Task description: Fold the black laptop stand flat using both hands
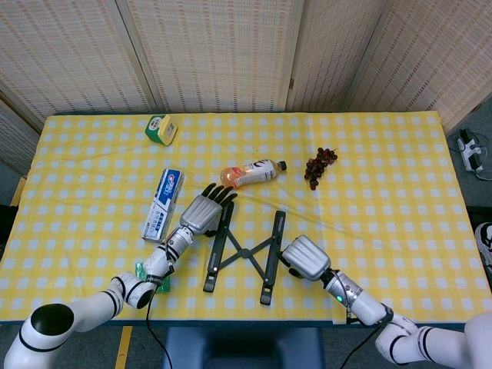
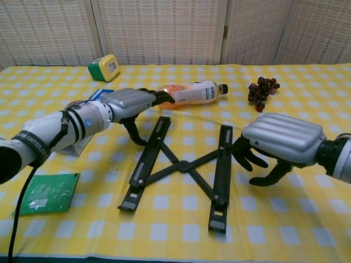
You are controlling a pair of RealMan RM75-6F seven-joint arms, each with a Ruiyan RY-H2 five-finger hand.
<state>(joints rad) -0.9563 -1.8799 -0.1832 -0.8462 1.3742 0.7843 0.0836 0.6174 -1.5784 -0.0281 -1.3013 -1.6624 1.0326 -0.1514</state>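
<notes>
The black laptop stand (image 1: 244, 250) (image 2: 181, 164) lies on the yellow checked cloth, two long rails joined by crossed bars, spread apart. My left hand (image 1: 204, 213) (image 2: 129, 101) hovers at the far end of the left rail, fingers stretched out and apart, thumb pointing down beside the rail. My right hand (image 1: 306, 257) (image 2: 279, 139) sits low just right of the right rail, fingers bent down towards the rail's outer edge and thumb apart. Neither hand holds anything. Whether the right fingers touch the rail is unclear.
An orange drink bottle (image 1: 250, 173) (image 2: 192, 92) lies just beyond the left hand. Dark grapes (image 1: 319, 165) (image 2: 260, 90) sit far right. A toothpaste box (image 1: 163, 204) and a green packet (image 2: 46, 192) lie under the left arm. A green-yellow tin (image 1: 161, 128) stands far left.
</notes>
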